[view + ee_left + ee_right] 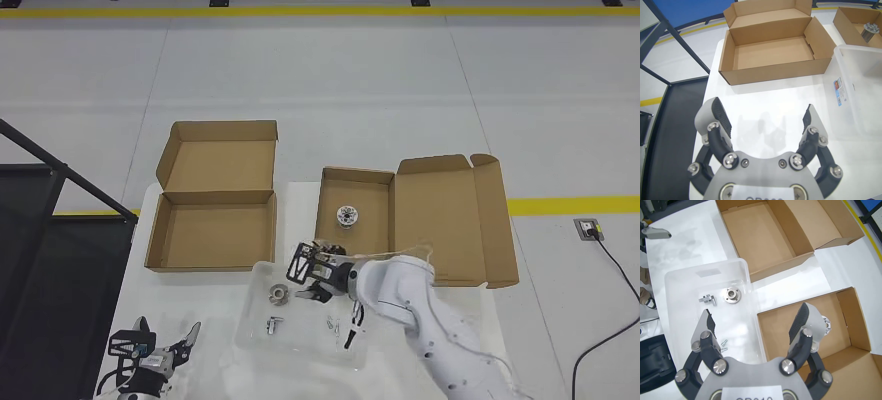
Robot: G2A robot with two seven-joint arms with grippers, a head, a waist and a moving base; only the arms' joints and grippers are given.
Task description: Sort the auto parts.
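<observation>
Right pincer wide open, over clear bin rim and cardboard box.

Left gripper & right gripper alike: silver-grey fingers, black ribbed pads on inner faces, black links behind, round silver screws at pivots, white label on grey base plate. Right arm behind: glossy white, rounded.

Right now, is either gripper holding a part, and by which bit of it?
Nothing is held. The left gripper is open over the table; the right gripper is open above the clear bin's rim.
</observation>
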